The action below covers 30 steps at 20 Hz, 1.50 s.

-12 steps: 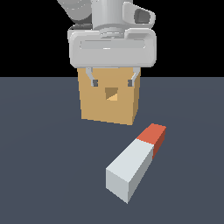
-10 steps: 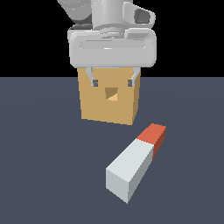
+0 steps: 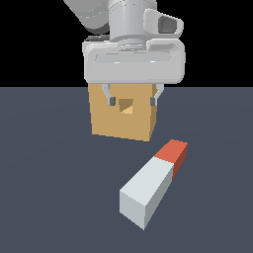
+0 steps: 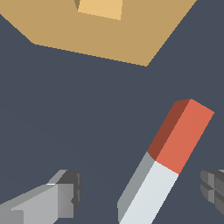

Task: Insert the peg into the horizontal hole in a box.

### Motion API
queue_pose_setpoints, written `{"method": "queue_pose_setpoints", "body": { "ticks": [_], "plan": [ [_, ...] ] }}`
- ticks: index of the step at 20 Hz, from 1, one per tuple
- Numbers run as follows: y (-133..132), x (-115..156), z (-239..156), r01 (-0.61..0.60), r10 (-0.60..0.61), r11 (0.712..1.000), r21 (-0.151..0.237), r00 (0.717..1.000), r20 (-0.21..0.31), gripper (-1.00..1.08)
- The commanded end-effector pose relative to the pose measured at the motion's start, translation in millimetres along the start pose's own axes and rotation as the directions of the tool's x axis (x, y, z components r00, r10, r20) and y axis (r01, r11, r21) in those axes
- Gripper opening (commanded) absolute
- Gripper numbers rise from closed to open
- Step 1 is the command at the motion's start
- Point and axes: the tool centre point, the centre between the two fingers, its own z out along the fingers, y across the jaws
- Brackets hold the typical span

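We hold our white, two-fingered end effector (image 3: 131,102) high and spread wide, gripping nothing, since the long grey-white square peg with a short red end (image 3: 153,183) lies loose on the flat dark counter (image 3: 44,197), near the plain tan box (image 3: 122,111). The peg's long axis runs diagonally, red end toward the box, skewed off its small square hole (image 3: 126,105).

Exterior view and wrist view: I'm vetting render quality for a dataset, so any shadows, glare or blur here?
Exterior view: flat, even lighting, no cast shadow under the peg or box, no glare; edges crisp; black backdrop above the floor. Wrist view: equally sharp, peg faces shaded by side only, box cropped at the frame edge, open gripper fingertips partly cut off.
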Motion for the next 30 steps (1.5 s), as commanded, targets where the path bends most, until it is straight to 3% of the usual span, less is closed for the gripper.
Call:
{"method": "queue_pose_setpoints", "body": {
  "ticks": [1,6,13,19,30],
  "plan": [
    [6,-7,9,-0.051,0.051,0.999,0.001,0.999,0.002,1.0],
    [23,-31,35,-0.2,0.2,0.98,0.0,0.98,0.008,1.0],
    [41,-67,71,-0.399,0.399,0.917,-0.001,0.917,0.014,1.0],
    [46,-85,87,-0.486,0.486,0.874,-0.001,0.874,0.016,1.0],
    [45,-88,102,-0.499,0.499,0.867,-0.001,0.866,0.017,1.0]
  ]
}}
